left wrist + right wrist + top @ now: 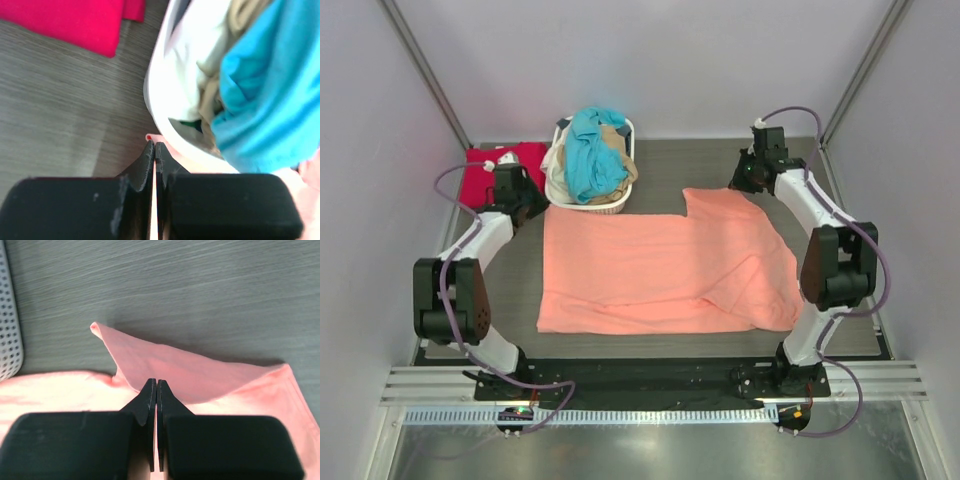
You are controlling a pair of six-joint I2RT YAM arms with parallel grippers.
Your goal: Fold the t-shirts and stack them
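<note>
— What lies under both pairs of fingers?

— A grey wood-grain table is seen beneath them. Most of it between the left gripper and the right gripper is covered by the salmon-pink t-shirt. The shirt is spread out flat and is creased toward the right gripper's side.

— What is found beyond the left fingers?

— The white laundry basket is set just ahead and to the right of them, its wall near the tips. Inside it, the teal blue t-shirt is heaped on top.

— And to the other side?

— The crimson red t-shirt is laid flat on the table ahead and to the left of the left fingers, apart from the basket. The beige t-shirt is bunched in the basket beside and under the teal one, to the right of those fingers.

— How are the right fingers held?

— They are pressed together, tips down over the pink shirt's far edge. A folded-over flap of pink cloth is seen just ahead of the tips, and pink cloth is spread to both sides. Whether any cloth is nipped between them cannot be told.

— And the left fingers?

— They are likewise clenched tight. A corner of the pink shirt is seen just at and to the right of the tips, but a hold on it cannot be confirmed.
</note>
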